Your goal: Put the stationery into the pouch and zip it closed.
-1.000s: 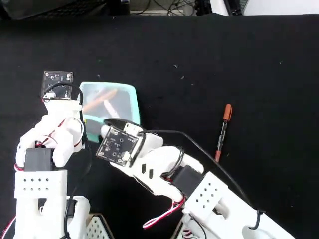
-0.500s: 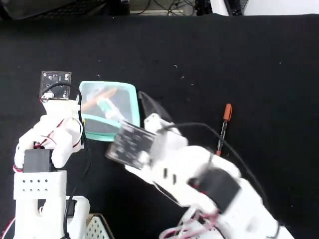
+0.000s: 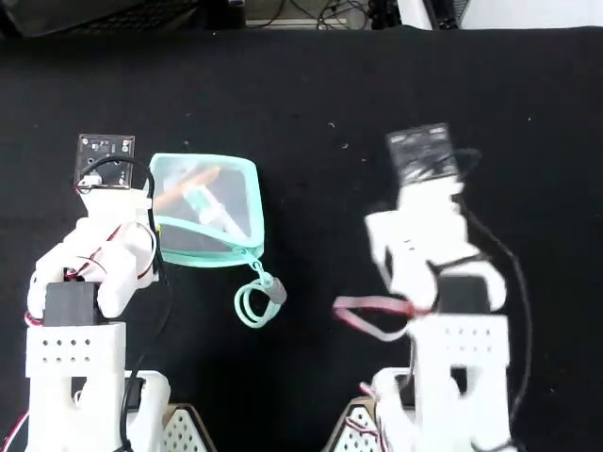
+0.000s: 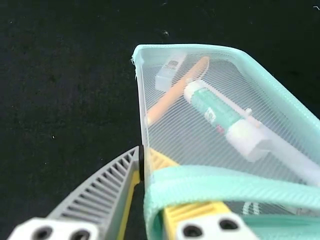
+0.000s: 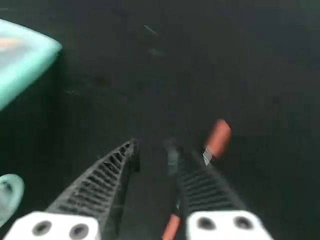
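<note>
A teal mesh pouch (image 3: 203, 209) lies at the left of the black table. Through its mesh (image 4: 210, 125) show an orange pen (image 4: 175, 92), a white and green tube (image 4: 225, 117) and a small pale block (image 4: 169, 74). My left gripper (image 4: 142, 156) is shut on the pouch's near rim, beside its corner (image 3: 155, 224). The pouch's zipper loop (image 3: 254, 301) trails toward the table's front. My right arm (image 3: 429, 231) stands at the right. Its gripper (image 5: 152, 150) is open well above the table, with an orange-capped pen (image 5: 217, 137) partly behind one finger (image 5: 205, 185).
The black table (image 3: 320, 104) stretches bare between the pouch and the right arm and toward the back. A corner of the pouch (image 5: 25, 57) and part of the zipper loop (image 5: 7, 195) show off to the side in the right wrist view.
My right arm has swung away from the pouch to the right and now covers the pen in the high view. The zipper loop lies uncovered. The left arm has kept still.
</note>
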`<state>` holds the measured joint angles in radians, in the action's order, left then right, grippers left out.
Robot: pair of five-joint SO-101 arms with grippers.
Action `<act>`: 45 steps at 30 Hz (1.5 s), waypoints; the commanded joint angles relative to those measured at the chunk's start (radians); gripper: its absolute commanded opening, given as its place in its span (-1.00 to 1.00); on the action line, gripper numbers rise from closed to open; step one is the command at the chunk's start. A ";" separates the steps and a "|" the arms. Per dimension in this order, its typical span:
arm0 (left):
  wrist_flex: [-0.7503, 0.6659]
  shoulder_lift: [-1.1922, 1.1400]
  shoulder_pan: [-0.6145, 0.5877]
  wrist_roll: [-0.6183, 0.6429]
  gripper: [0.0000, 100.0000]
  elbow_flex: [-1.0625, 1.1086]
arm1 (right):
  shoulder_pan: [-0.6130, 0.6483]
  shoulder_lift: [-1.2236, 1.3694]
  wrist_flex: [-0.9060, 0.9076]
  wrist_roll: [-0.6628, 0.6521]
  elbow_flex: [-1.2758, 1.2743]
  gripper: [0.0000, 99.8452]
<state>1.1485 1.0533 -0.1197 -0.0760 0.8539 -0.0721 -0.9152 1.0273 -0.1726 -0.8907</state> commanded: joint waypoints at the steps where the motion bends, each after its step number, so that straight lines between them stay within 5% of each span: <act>1: -0.015 0.005 -0.002 0.006 -0.94 -0.013 | -0.103 0.225 -0.026 0.029 0.077 -0.51; 6: -0.015 0.005 -0.002 0.006 -0.94 -0.013 | -0.144 0.605 0.037 0.029 0.340 -0.67; 15: -0.014 0.006 -0.005 0.006 -0.94 -0.013 | -0.150 1.257 0.373 0.021 0.981 -0.55; 24: -0.014 0.008 -0.007 0.005 -0.94 -0.012 | -0.169 1.633 0.479 0.020 1.394 -0.55; 29: -0.015 0.008 -0.007 0.005 -0.94 -0.012 | -0.172 1.733 0.537 0.018 1.514 -0.61; 33: -0.015 0.006 -0.007 0.005 -0.94 -0.012 | -0.172 1.736 0.555 0.018 1.550 -0.99; 45: -0.015 0.005 -0.004 0.005 -0.94 -0.012 | -0.137 1.438 0.726 -0.012 1.520 -0.98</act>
<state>1.1485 1.0533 -0.1197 -0.0760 0.8539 -0.2378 0.6728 1.7162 -0.1634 0.6114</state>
